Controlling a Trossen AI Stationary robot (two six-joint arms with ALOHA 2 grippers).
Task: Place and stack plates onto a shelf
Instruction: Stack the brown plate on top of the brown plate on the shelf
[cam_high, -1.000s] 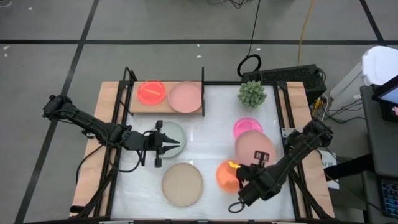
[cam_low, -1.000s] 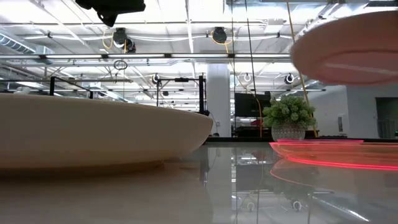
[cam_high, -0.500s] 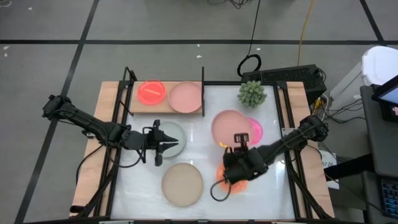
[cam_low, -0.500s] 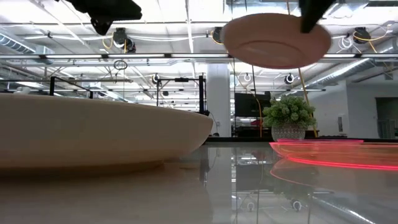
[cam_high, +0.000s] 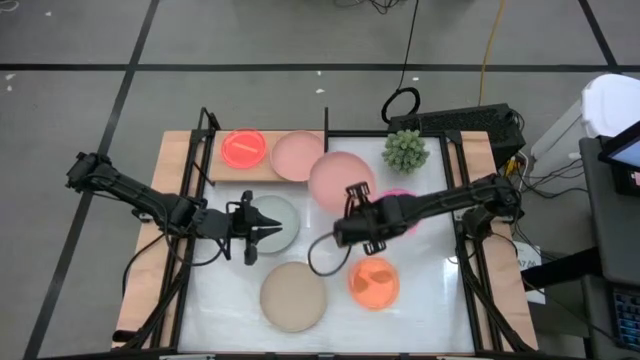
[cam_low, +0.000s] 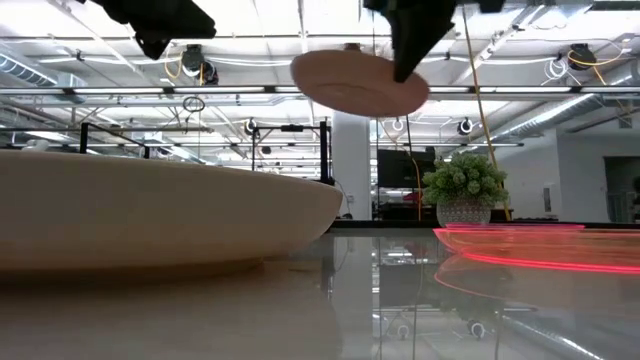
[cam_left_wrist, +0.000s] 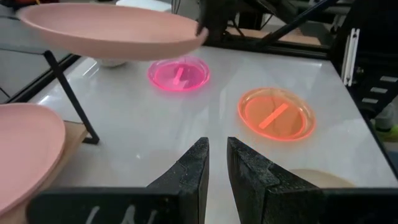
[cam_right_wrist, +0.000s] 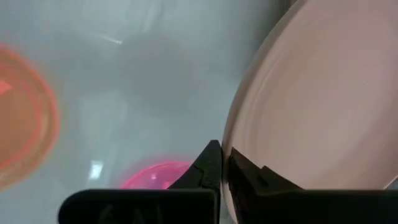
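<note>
My right gripper (cam_high: 352, 198) is shut on a large pale pink plate (cam_high: 338, 180), carried in the air just right of the shelf (cam_high: 215, 168). The plate also shows in the low view (cam_low: 355, 85) and the left wrist view (cam_left_wrist: 112, 31). The wooden shelf holds a neon orange-red plate (cam_high: 243, 148) and another pale pink plate (cam_high: 295, 156), both lying flat. My left gripper (cam_high: 272, 232) is slightly open and hovers over a grey-green plate (cam_high: 283, 215) flat on the table, touching nothing. My right gripper pinches the pale pink plate's rim (cam_right_wrist: 235, 140) between its two fingers, at the edge that faces the table's near right. The fingers come steeply down from the right. The plate is lifted clear of the table and sits nearly level, bottom down.
A beige plate (cam_high: 293, 296) and a translucent orange plate (cam_high: 373, 282) lie near the table's near edge. A neon pink plate (cam_high: 408, 205) is partly hidden under my right arm. A spiky green plant (cam_high: 405, 150) stands at the far right. Black uprights (cam_high: 326, 145) bound the shelf's ends.
My right gripper has carried the pale pink plate from the table's right side toward the left and far edge, up to the shelf's right end. That has uncovered the orange and neon pink plates.
</note>
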